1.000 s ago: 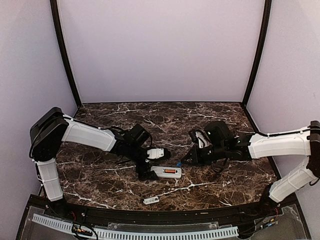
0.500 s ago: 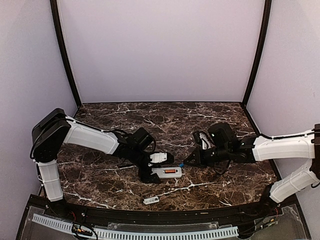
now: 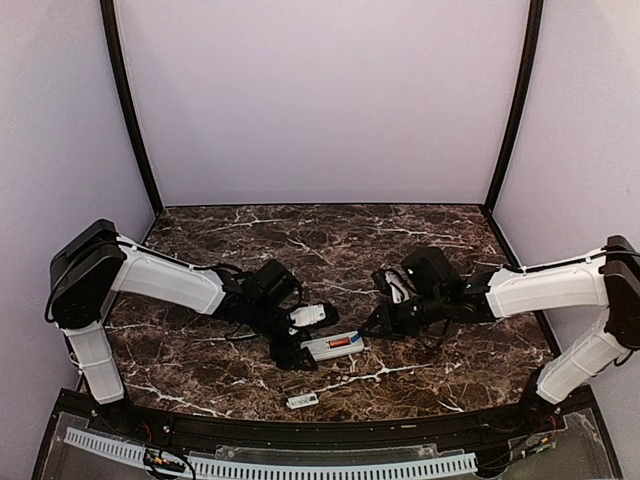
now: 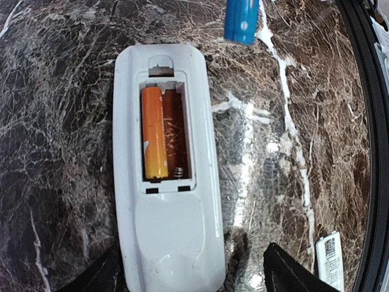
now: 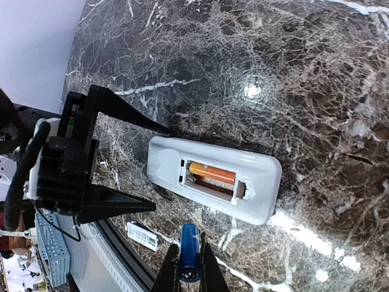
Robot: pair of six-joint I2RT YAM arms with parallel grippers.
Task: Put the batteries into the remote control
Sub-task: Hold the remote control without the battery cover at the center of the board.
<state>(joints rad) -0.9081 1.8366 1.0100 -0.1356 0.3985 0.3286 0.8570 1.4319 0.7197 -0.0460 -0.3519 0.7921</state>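
Remote control (image 3: 333,345) lies back-up on the marble table (image 3: 420,230), near the middle and between my two arms. Its compartment faces the ceiling so the cells can drop straight in. The orange battery (image 4: 153,131) is already seated in one channel. The empty slot (image 4: 175,137) beside it shows bare contacts and a small spring at one end.

My left gripper (image 3: 305,338) is spread wide and straddles the rounded left end of the remote, one finger on the far side and one on the near side. Neither looks pressed against the casing, and I read that as a fence to stop the body skidding or twisting when the next cell is pushed in.

My right gripper (image 5: 189,271) is clenched on the blue battery (image 5: 189,260). It pinches the cell at one end, so most of the length sticks out past the fingertips and there is a free tip to lead with. The cell hangs above the table just off the remote's right end, not over the slot yet.

My guess for the next move is to line the cell up with the channel and bring one tip against the spring. A small white piece (image 3: 302,400) sits alone near the front edge, well clear of all this.
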